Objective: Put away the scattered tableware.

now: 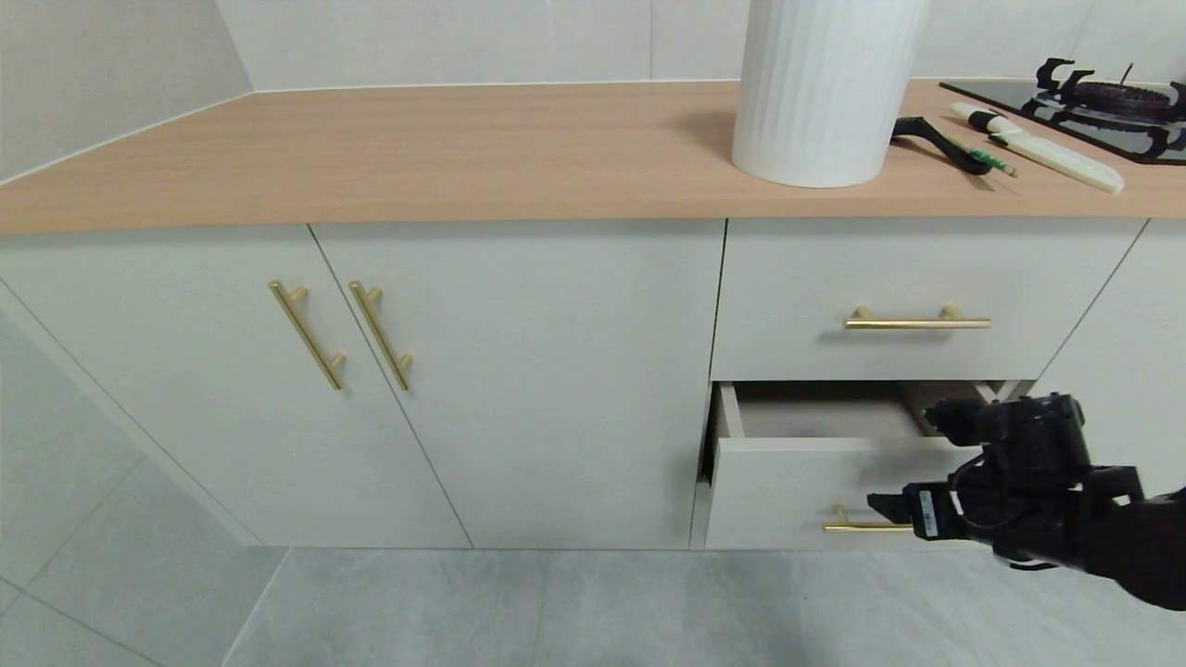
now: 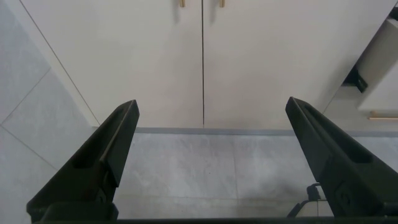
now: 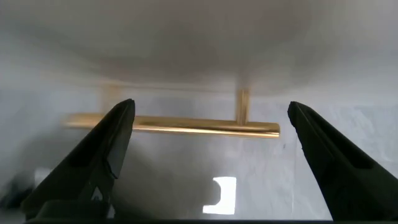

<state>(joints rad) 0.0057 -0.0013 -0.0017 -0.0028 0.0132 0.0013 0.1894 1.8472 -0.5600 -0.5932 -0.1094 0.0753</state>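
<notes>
Hanging low in front of the double cupboard doors (image 1: 371, 371), the left gripper (image 2: 211, 104) has its fingers spread wide with nothing between them. On the wooden countertop (image 1: 417, 148), at about 1 o'clock in the head view, stands a tall white ribbed container (image 1: 820, 88). The scattered tableware lies just beside it toward 2 o'clock: a black-handled utensil (image 1: 938, 139) and a pale knife (image 1: 1047, 153), side by side and close to the gas hob (image 1: 1103, 102). Both lie flat with their long axes running from 10 o'clock to 4 o'clock. The knife's narrower handle end seems to sit at 10 o'clock, its broad blade pointing to 4 o'clock. Both look light and stiff. The knife is probably smooth and slippery, so I would take it across the handle, clear of the blade, and grip the utensil at mid-handle. Down at 4 o'clock the lower drawer (image 1: 788, 491) stands partly open. The right gripper (image 3: 210, 112) is in front of it with its fingers apart, and the brass handle (image 3: 186, 126) lies crosswise just ahead of them, not clamped.
</notes>
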